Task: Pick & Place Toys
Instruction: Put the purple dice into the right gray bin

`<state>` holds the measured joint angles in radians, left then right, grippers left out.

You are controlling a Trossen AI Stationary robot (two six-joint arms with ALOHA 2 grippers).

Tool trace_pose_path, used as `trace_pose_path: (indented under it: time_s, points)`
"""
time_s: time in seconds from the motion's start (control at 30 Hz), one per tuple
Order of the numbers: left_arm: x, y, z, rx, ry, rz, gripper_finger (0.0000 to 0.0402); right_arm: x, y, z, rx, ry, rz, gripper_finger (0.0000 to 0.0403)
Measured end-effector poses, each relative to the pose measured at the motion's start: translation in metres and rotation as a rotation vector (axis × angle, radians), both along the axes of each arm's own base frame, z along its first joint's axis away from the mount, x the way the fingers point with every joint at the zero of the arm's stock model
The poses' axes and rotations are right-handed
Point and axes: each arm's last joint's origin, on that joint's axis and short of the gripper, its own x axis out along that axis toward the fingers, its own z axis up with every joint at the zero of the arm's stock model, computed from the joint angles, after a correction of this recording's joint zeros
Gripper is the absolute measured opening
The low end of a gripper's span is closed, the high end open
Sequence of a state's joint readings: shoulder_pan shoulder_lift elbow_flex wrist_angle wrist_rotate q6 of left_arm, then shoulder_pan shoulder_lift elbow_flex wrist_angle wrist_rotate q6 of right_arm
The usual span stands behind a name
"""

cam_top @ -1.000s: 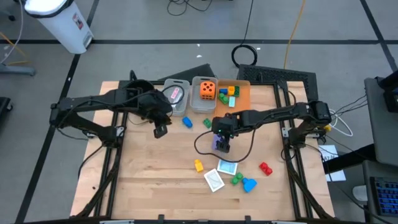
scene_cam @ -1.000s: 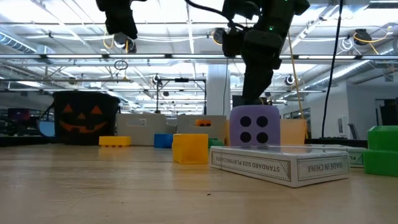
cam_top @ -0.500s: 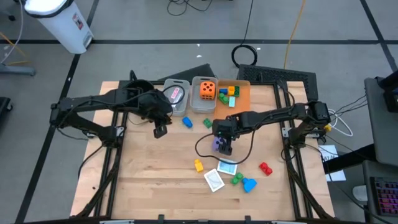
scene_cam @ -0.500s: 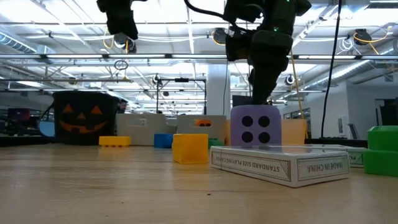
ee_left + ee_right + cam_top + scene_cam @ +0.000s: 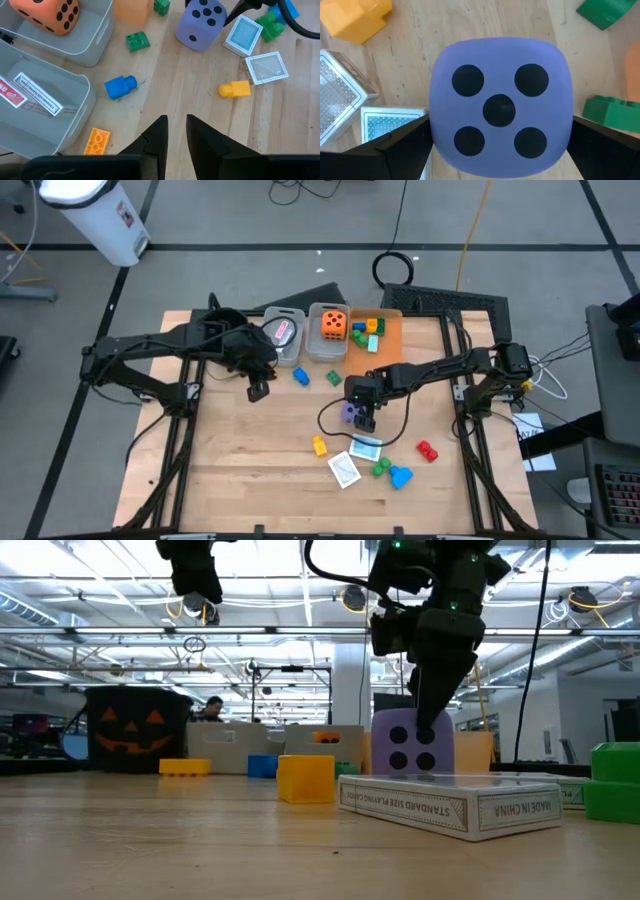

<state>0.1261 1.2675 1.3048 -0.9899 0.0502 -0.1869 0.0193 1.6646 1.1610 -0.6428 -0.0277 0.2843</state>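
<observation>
A purple foam die (image 5: 349, 413) rests on the wooden table near its middle, five dots up in the right wrist view (image 5: 500, 107). My right gripper (image 5: 360, 416) is open and points down over it. One finger (image 5: 405, 145) stands on each side of the die, and I see no touch. My left gripper (image 5: 258, 390) hangs slightly open and holds nothing, above the table left of centre (image 5: 175, 132). An orange die (image 5: 334, 325) lies in a grey bin (image 5: 322, 350). Small plastic blocks and two card boxes (image 5: 365, 448) lie on the table.
A second grey bin (image 5: 290, 355) with a card pack and an orange tray (image 5: 392, 340) with blocks stand at the far edge. Blue (image 5: 301, 376), green (image 5: 333, 378), yellow (image 5: 319, 446) and red (image 5: 427, 450) blocks lie scattered. A cable (image 5: 325, 418) loops beside the die.
My right gripper has come down and a little toward the table's near edge, lowering over the purple die with its fingers still open. The die has stayed where it was.
</observation>
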Motion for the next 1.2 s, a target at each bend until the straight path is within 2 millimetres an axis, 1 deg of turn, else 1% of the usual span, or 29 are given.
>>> trace_pose_path:
  time_s: [0.73,0.9,1.2]
  points:
    - [0.0000,0.0000,0.0000,-0.005,0.000,0.008,0.0074,0.0073,0.0015,-0.0012,-0.031,-0.092,0.085,0.0400]
    - [0.0000,0.0000,0.0000,-0.005,0.000,0.008,0.0074,0.0095,0.0015,-0.0073,-0.016,-0.159,0.044,0.0400]
    - [0.0000,0.0000,0.0000,-0.002,0.000,0.004,0.0074,0.0081,0.0015,-0.0090,-0.019,-0.152,0.041,0.0393]
